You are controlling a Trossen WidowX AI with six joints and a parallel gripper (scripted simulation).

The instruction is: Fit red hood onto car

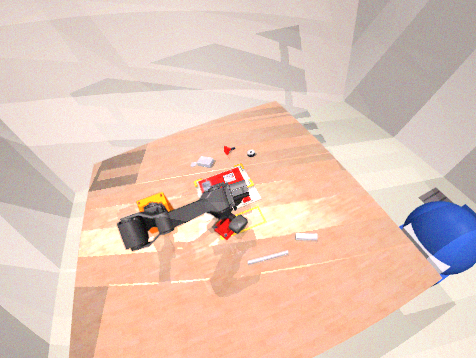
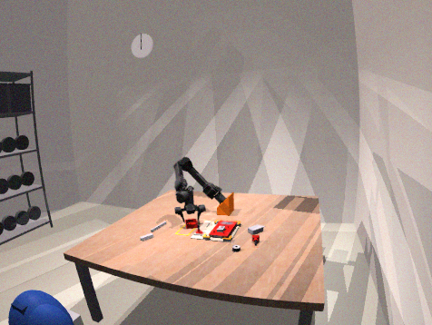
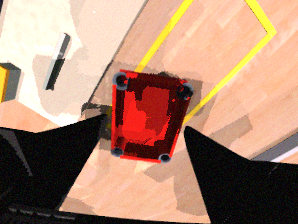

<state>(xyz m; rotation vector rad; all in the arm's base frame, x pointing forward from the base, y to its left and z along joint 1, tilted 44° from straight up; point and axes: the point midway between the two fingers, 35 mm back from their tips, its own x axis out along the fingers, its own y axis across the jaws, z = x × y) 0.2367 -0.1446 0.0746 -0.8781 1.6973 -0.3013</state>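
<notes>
The red hood is between the fingers, low at the table beside the yellow outline; whether it touches the table I cannot tell. Its four corner rings show in the wrist view. My gripper is open, one finger on each side of the hood, with a narrow gap at the fingertips. The red chassis sits in its jig with yellow corners, with a small grey engine block on it. The pegs are too small to make out.
A grey block, a small red part and a wheel lie beyond the chassis. Two pale bars lie on the other side. An orange bracket stands near the arm's base.
</notes>
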